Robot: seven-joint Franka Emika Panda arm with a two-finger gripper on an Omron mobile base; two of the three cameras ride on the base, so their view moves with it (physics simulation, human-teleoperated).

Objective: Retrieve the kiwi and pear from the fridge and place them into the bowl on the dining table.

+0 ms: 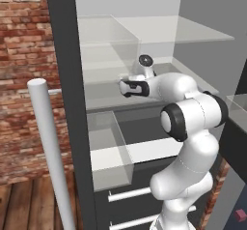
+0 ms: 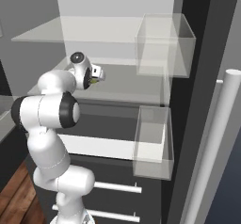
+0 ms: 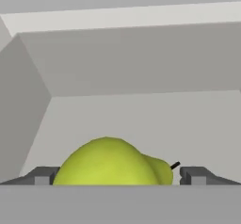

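Note:
The pear point(image 3: 110, 164) is a bright yellow-green fruit with a short dark stem, lying on a pale shelf inside the fridge point(image 1: 67, 93). My gripper point(image 3: 117, 176) is open and straddles it, one dark fingertip point(image 3: 43, 175) on each side, close to its skin. In the right base view a sliver of the pear point(image 2: 96, 81) peeks out under the gripper point(image 2: 98, 73). The left base view has the gripper point(image 1: 122, 83) reaching deep over the middle glass shelf point(image 1: 101, 96). The kiwi, the bowl and the dining table are out of view.
Clear door bins point(image 2: 164, 44) point(image 2: 153, 143) hang on the open fridge door at the right. A long white bar handle point(image 1: 48, 151) stands at the left. Below the shelves sit dark drawers with white handles point(image 1: 128, 194). A brick wall point(image 1: 24, 79) lies left.

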